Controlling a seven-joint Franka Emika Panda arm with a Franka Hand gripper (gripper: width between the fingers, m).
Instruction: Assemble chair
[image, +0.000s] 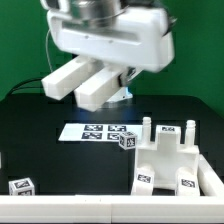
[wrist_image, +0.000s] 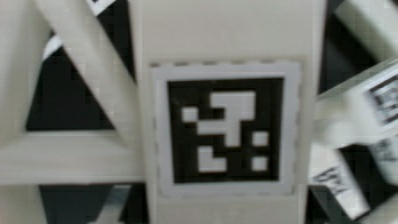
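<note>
**Chair: partly built, panel in the air**

You have the hand (image: 105, 78) clamped on the chunky white plastic cross-braced panel (wrist_image: 222, 120), held above the black bench (image: 60, 165). The blocky white part-built chair body (image: 170, 165) stands at the exterior view's right. The panel and a small tagged loose piece (image: 20, 187) are not yet joined.

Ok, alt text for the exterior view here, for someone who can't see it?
A white robot arm hangs over a dark table, chunky white shapes angled below it. At the exterior view's right stands a partly built white chair body with tags. The marker board lies mid-table, one small tagged block at its corner, another block near that view's left edge.
</note>
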